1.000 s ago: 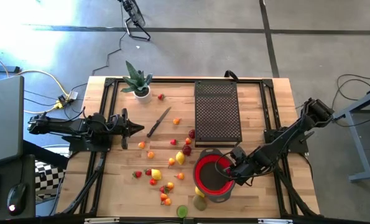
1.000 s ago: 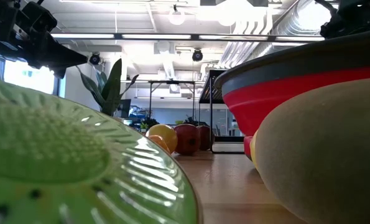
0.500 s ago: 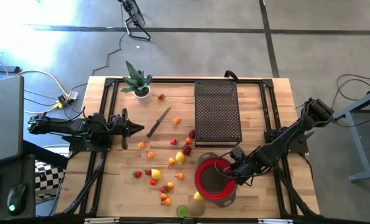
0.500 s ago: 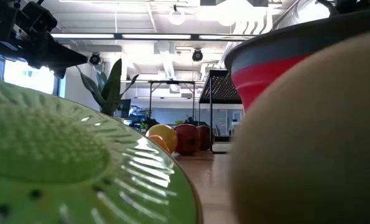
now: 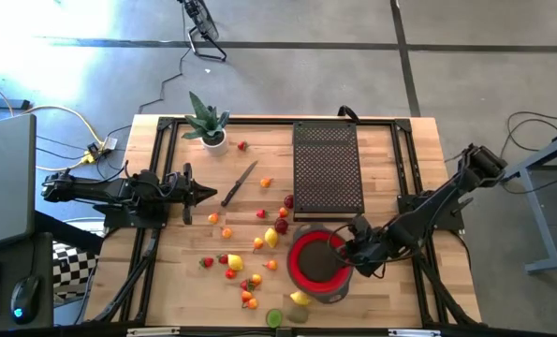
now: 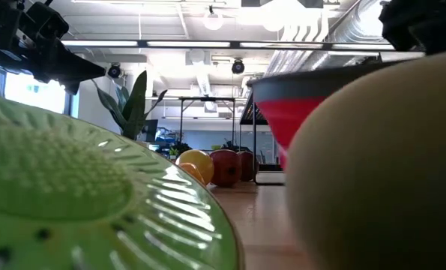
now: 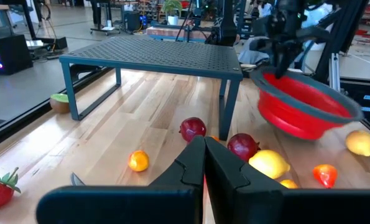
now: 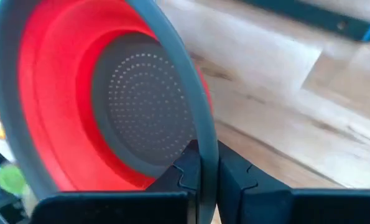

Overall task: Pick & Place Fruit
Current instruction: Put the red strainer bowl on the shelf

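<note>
**Bowl pinched and tilted; fruit still out on the boards**

You have the wooden table with a black perforated rack at its middle. In front of the rack the red bowl is tipped up on one side. Your right gripper has its jaws pressed together on the bowl's grey rim, at the edge facing that arm; the right wrist view shows the rim running straight down between the two fingers and no fruit inside, only the perforated grey base.

The fruit lies loose on the table, scattered to the left-arm side of the bowl, from the rack's corner down to the front edge. A yellow piece sits just beside the bowl's front rim, with a green slice near it at the table edge.

That is the relation to watch: everything you must gather lies across the bowl from the right gripper, so the left gripper looks nearer to most of it. It rests at the left side with its fingers together on nothing, pointing toward the knife.

No readable writing or brand shows anywhere.
</note>
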Robot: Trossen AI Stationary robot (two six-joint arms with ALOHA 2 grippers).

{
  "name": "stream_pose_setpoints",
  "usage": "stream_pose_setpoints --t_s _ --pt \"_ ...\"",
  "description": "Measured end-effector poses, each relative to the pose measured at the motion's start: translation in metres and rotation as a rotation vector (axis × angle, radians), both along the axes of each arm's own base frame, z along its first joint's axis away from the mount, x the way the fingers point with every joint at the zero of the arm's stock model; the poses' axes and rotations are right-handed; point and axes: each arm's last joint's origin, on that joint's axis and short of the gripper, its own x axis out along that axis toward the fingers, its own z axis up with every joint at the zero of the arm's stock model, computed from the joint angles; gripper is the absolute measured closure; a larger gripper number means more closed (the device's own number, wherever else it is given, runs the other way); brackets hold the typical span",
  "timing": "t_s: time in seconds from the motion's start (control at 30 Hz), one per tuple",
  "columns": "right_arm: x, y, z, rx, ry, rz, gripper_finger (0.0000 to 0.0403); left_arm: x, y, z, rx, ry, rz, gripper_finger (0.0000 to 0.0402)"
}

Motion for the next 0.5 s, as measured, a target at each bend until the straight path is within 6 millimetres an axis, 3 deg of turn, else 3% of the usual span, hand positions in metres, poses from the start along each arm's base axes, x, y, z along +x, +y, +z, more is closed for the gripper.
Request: stream_pose_setpoints --t_s 0.5 --pt "0.0 -0.004 0.051 0.095 -0.314 0.127 0.0388 0.0 0.0 0.0 0.0 0.0 0.0 0.0396"
